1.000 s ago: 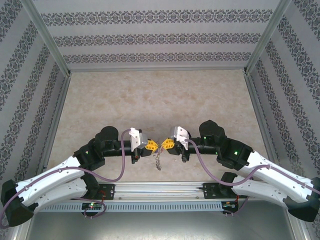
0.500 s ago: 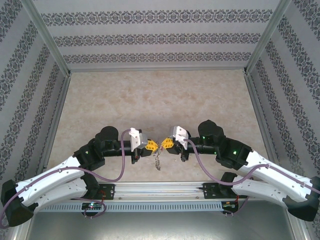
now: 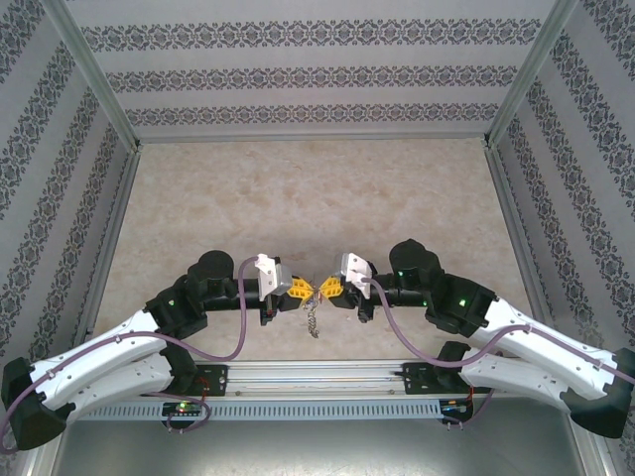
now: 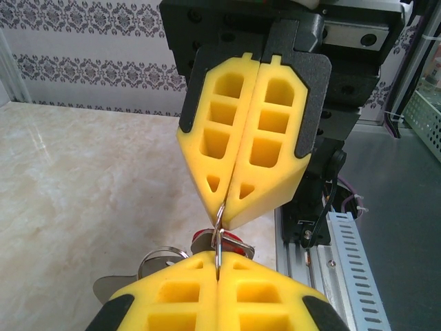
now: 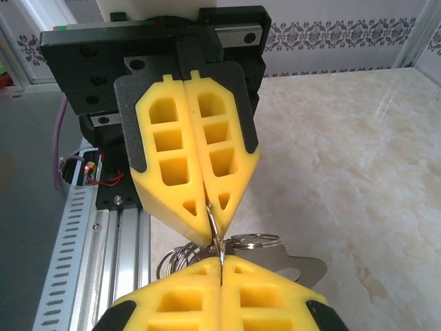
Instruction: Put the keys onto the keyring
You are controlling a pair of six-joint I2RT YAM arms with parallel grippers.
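**Item 1. Left claw [image 3: 301,289].** Fingers together, clamped on the keyring. It sits at the near middle of the tabletop [image 3: 317,188], tip pointing toward my other arm.

**Item 2. Right claw [image 3: 330,289].** Fingers together, clamped on the same keyring from the opposite side. The two tips face each other and are almost touching.

**Item 3. Keyring [image 4: 218,238].** A thin silvery wire loop, seen edge-on in both wrist views. I hold it clear of the tabletop in the narrow gap between my two tips. One end runs into the seam of my left fingers [image 4: 172,296], the other into the seam of my right fingers [image 5: 275,296].

**Item 4. Keys [image 3: 314,319].** A small metal cluster hanging just below the gap, on the side toward my bases. The right wrist view shows a round ring [image 5: 255,240] and a flat grey blade [image 5: 303,267] behind the keyring. I cannot tell whether any of them is already threaded on.

**Item 5. Governing relation.** The keyring lies dead ahead of each claw, and its long axis runs tip to tip along the line joining them. Its plane is in line with both finger seams. Neither arm is nearer, since both touch it. In my judgement, any next move has to keep the two claws on that shared line, or the wire will twist or slip out.

**Item 6. Writing.** I can read no brand, label or lettering on the fingers, the keys or the patterned walls.
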